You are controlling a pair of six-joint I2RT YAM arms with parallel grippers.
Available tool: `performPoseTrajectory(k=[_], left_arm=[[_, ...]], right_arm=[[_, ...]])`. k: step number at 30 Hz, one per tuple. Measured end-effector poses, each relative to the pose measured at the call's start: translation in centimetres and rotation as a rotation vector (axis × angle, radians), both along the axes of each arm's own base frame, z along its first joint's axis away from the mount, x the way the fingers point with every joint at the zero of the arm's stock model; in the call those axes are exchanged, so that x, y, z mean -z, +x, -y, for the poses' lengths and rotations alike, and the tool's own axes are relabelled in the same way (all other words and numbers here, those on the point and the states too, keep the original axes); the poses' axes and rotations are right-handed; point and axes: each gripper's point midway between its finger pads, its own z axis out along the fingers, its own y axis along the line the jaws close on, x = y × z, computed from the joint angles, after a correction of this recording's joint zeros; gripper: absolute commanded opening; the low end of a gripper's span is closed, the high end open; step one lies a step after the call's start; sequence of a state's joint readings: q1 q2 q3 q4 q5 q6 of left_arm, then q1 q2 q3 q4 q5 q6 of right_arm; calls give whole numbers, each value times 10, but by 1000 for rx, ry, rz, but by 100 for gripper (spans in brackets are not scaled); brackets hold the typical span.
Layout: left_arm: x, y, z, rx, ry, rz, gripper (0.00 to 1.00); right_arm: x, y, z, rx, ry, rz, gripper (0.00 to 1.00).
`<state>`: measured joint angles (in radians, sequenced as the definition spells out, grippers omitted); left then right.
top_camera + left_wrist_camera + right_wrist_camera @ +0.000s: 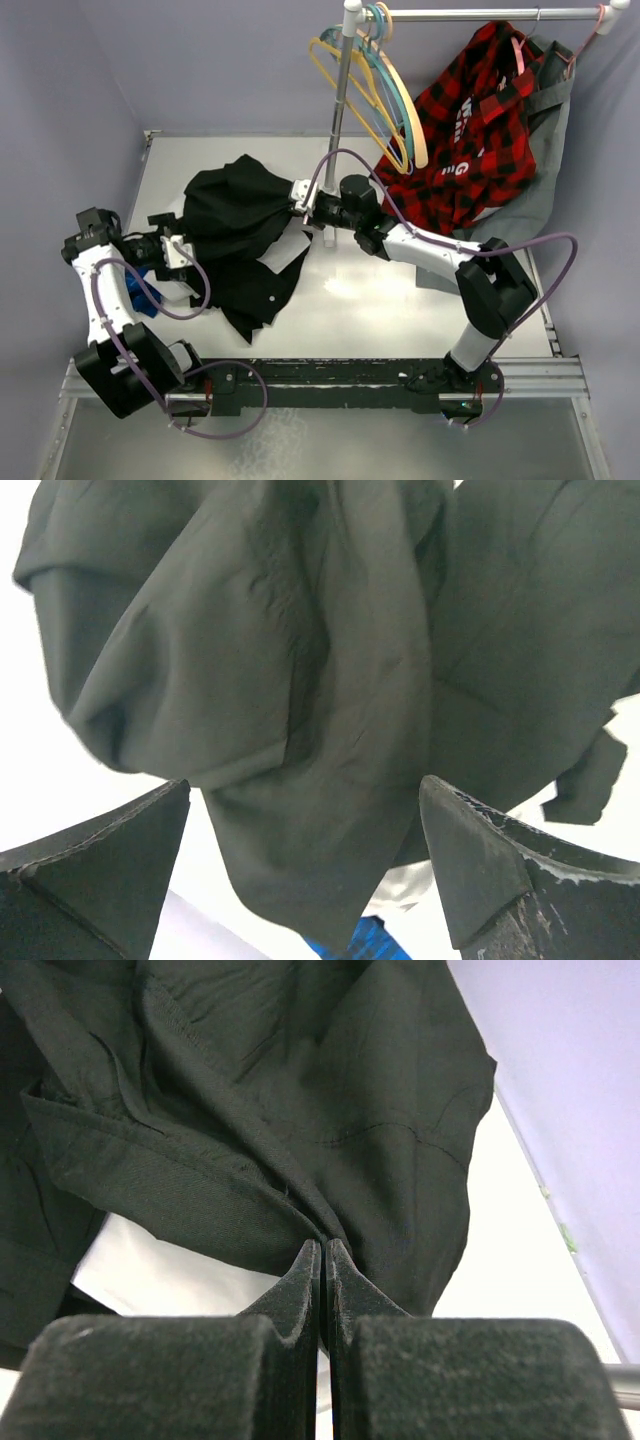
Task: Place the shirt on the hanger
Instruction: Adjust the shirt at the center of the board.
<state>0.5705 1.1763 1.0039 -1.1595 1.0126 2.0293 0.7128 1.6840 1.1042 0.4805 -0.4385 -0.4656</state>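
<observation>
Left tool, left of frame: fingers spread, holding nothing. The shirt lies bunched just ahead of it, partly on the surface. Right tool, centre: pressed together, pinching a shirt fold. Hangers, upper right on the rail, well apart.

Risks: the thin pinch may slip when lifted, and the left tool may grab several bunched layers.

Top cam, 2 wrist close-ups: shirt

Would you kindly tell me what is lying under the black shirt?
Beneath the shirt, a white piece peeks out at its edge, and a blue patch shows below its hanging fold. Anything else underneath is covered.
</observation>
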Motion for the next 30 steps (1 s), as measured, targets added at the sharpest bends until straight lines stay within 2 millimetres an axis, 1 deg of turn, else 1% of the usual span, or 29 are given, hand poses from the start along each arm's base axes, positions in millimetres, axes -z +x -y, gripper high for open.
performPoseTrajectory(k=[5, 9, 11, 12, 13, 15, 17, 19, 23, 25, 27, 28, 30], left_arm=[[8, -10, 21, 55, 16, -43, 99], [20, -22, 29, 56, 48, -48, 99], [28, -24, 30, 50, 57, -61, 98], [33, -24, 29, 44, 61, -69, 92], [37, -22, 28, 33, 62, -78, 78], [41, -17, 26, 14, 65, -91, 55], [44, -10, 23, 0, 68, -99, 29], [50, -5, 22, -14, 67, -123, 0], [70, 1, 24, -34, 88, -231, 0], [75, 6, 26, -48, 89, -287, 0], [72, 13, 25, -72, 75, -328, 0], [66, 17, 23, -90, 66, -346, 0], [45, 29, 20, -118, 43, -357, 0]], right_arm=[[11, 0, -3, -4, -2, -30, 0], [13, 0, -4, -4, 1, -41, 0], [11, 1, -4, -4, 6, -37, 0], [11, 1, -4, -4, 7, -37, 0], [11, 1, -4, -3, 8, -36, 0], [9, 1, -5, -3, 13, -35, 0], [8, 1, -5, -2, 19, -35, 0], [6, 2, -6, 0, 27, -37, 0], [4, 2, -6, 3, 41, -43, 0], [5, 0, -6, 6, 49, -53, 0], [6, -3, -3, 17, 55, -69, 0], [4, -4, -1, 21, 61, -79, 0], [-6, -10, -1, 30, 82, -100, 0]])
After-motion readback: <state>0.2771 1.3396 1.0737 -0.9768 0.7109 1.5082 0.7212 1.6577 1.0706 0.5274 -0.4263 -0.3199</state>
